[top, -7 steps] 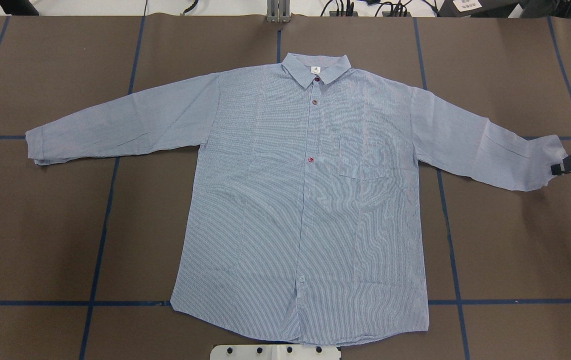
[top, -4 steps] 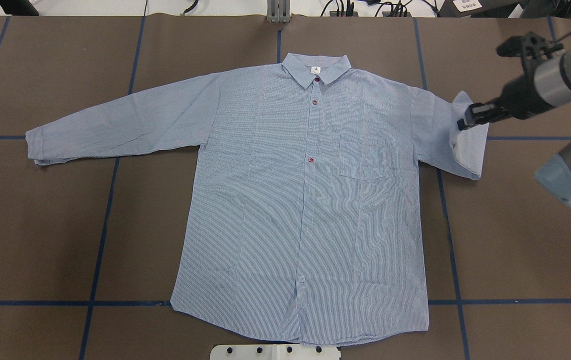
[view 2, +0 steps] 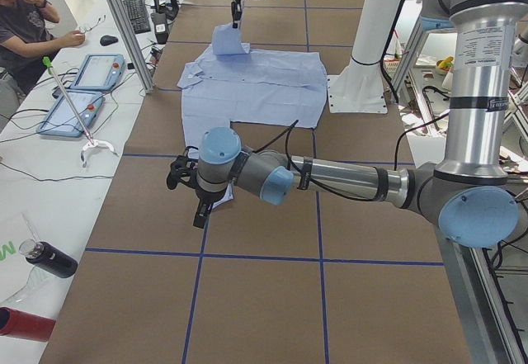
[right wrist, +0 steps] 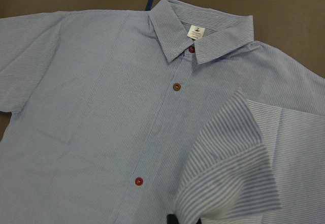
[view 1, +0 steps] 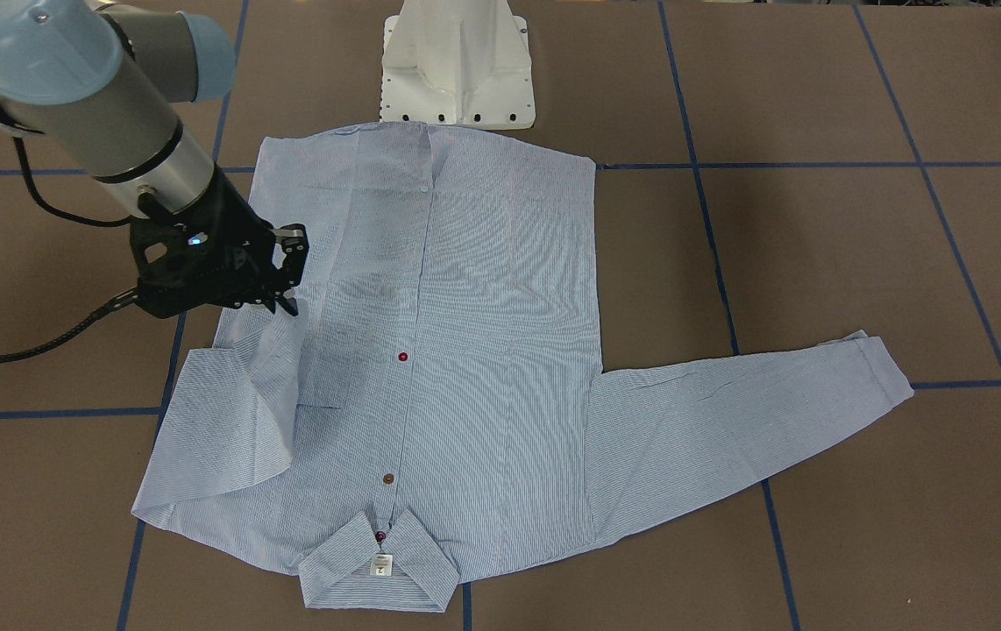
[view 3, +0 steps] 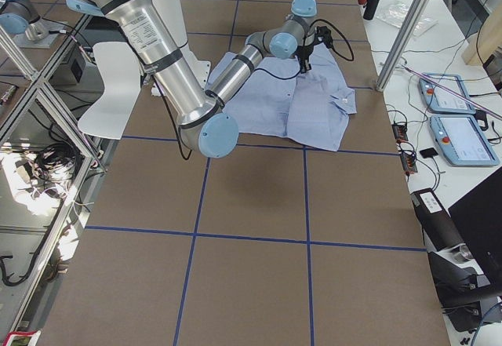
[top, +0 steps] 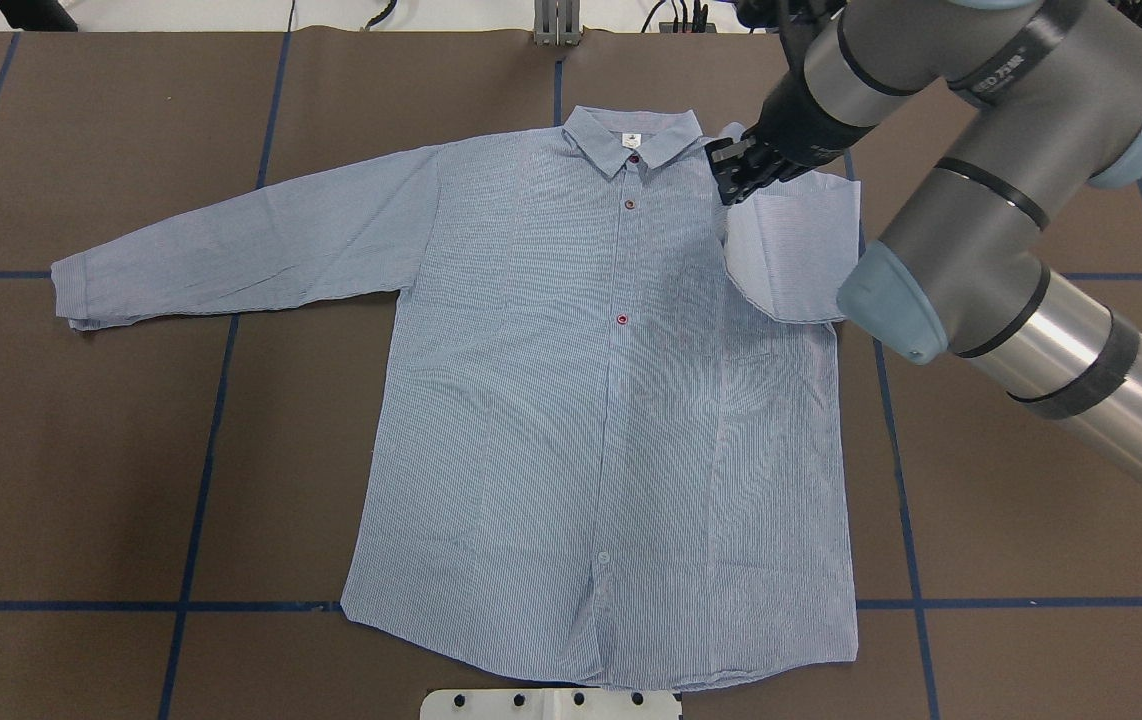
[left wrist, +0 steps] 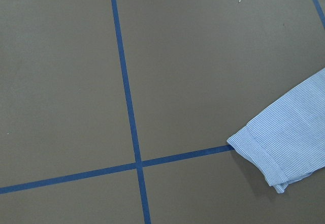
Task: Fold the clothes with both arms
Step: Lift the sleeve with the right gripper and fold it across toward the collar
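The base sits at the near edge of the table, and the hem of the shirt lies just in front of it. The shirt is spread flat and front up in the middle of the table. It is buttoned, with dark red buttons running away from the robot up the placket.

The left sleeve stretches flat out to the left, and its cuff rests beside a crossing of the blue tape lines. The left gripper hangs high over the table near that cuff. It shows only in the side view, and its jaws are apart.

On the right, the right sleeve is doubled back over the chest, with its fold at the shoulder edge. The right gripper is clamped on the right cuff and holds it raised above the shirt front, just right of the placket. The sleeve below it drapes down onto the body.

Farther on, the collar lies flat at the far end, close beside the gripper, and the white label shows inside it. Beyond the table's far edge a person sits at a white bench.
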Robot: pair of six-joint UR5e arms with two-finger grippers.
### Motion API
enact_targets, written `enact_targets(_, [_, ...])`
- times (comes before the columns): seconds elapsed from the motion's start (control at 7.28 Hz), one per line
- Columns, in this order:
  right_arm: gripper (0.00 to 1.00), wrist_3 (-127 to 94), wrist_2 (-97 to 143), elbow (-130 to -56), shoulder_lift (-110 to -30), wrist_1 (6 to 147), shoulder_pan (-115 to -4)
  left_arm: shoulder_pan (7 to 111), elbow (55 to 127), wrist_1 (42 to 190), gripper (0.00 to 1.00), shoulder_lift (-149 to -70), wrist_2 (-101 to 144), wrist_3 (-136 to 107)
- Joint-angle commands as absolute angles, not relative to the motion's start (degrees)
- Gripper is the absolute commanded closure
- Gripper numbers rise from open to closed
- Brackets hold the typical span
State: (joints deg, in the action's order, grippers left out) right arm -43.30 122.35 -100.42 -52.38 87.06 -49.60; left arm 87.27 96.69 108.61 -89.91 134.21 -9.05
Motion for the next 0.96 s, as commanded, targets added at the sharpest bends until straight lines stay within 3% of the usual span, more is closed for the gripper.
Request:
enact_targets(0.0, [1.0, -43.68, 117.8, -93.9, -45.38, 87.63, -45.46, 87.28, 96.59, 108.55, 0.0, -89.91, 134.3, -9.05])
enact_targets(0.55, [1.0, -43.68, 110.58, -81.78, -39.21, 84.49, -38.68, 87.28, 96.42, 108.54, 0.0, -89.91, 134.3, -9.14])
enact_targets(0.82, [1.0, -43.59, 108.47, -70.89, -34.39, 78.76, -36.4, 87.28, 96.33, 108.63, 0.0, -89.91, 134.3, -9.23])
